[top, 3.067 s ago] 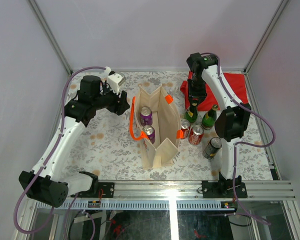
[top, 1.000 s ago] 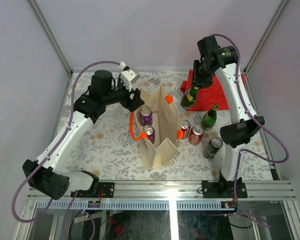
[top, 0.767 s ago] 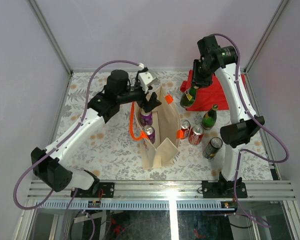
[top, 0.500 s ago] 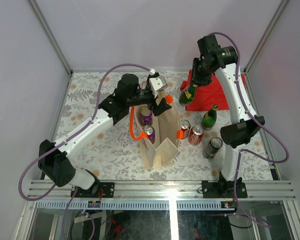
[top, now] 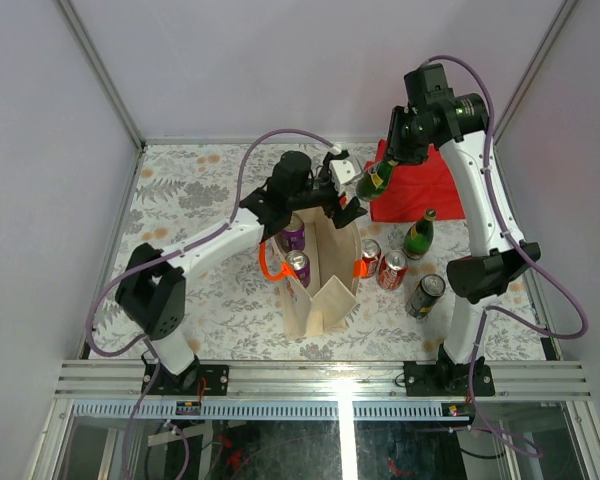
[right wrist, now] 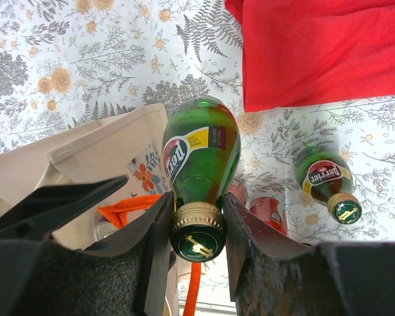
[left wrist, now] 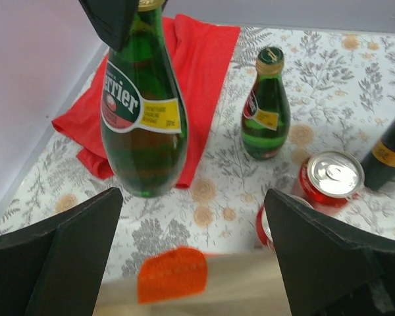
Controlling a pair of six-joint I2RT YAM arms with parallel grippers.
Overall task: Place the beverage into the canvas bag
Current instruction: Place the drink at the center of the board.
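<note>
Floral print covers the counter (top: 200,290), where the canvas bag (top: 325,275) stands open. Since a moment ago the right gripper (right wrist: 196,232) has lifted the green bottle (top: 372,181) clear and carried it toward the bag's far rim, clamped on its neck. The left gripper (top: 342,203) has swung over to that rim, spread wide and holding nothing. Delivery looks close. The bottle hangs just beyond the mouth, cap up, its long axis tilted with the base leaning bagward.
</note>
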